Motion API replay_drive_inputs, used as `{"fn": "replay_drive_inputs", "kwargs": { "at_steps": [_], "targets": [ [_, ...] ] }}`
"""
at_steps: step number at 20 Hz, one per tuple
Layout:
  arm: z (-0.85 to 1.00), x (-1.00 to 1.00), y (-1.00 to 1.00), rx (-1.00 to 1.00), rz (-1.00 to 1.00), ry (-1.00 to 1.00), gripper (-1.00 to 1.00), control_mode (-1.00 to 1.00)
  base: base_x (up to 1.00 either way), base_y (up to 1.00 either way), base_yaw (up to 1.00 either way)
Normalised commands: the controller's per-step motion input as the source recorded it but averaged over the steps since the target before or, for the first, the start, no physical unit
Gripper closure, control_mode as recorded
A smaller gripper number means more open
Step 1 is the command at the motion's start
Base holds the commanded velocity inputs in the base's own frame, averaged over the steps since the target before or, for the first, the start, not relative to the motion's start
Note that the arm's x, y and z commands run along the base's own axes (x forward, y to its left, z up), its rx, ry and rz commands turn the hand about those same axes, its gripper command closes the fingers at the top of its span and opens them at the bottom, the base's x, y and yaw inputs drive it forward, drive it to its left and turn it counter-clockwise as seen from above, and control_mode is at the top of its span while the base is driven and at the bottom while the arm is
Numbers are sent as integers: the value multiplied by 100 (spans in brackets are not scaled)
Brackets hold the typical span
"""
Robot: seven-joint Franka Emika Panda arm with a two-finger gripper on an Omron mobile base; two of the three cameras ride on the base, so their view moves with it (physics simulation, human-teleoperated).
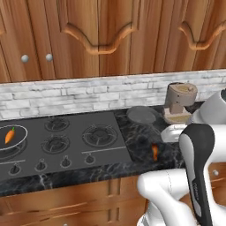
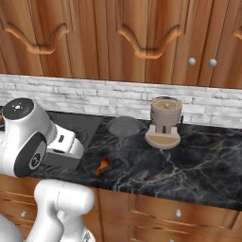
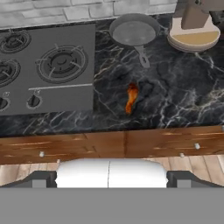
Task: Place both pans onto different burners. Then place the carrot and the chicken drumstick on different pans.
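Note:
The silver-rimmed pan [image 1: 23,130] sits on the stove's far-left burner, cut by the picture edge, with the carrot [image 1: 9,136] lying inside it. The plain grey pan [image 3: 133,29] rests on the black marble counter right of the stovetop, handle toward the front. The chicken drumstick [image 3: 131,99] lies on the counter in front of that pan, also seen as the drumstick [image 1: 155,152]. A free burner [image 3: 61,62] is left of the grey pan. My gripper [image 3: 111,179] hangs high, near the counter's front edge, open and holding nothing.
A brown and tan countertop appliance [image 3: 194,30] stands right of the grey pan by the brick wall. Control knobs [image 1: 65,162] line the stove's front. Wooden cabinets hang above; drawers [image 3: 131,146] run below the counter. My own arm [image 1: 198,167] fills the lower right.

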Motion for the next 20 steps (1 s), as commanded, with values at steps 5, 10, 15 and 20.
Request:
{"fn": "replay_drive_inputs", "kwargs": {
  "at_steps": [5, 10, 15, 20],
  "targets": [
    [0, 0, 0, 0, 0, 0, -100, 100, 33, 17, 0],
    [0, 0, 0, 0, 0, 0, -100, 100, 37, 20, 0],
    [0, 0, 0, 0, 0, 0, -100, 100, 51, 19, 0],
    [0, 0, 0, 0, 0, 0, -100, 100, 40, 18, -1]
  ]
}}
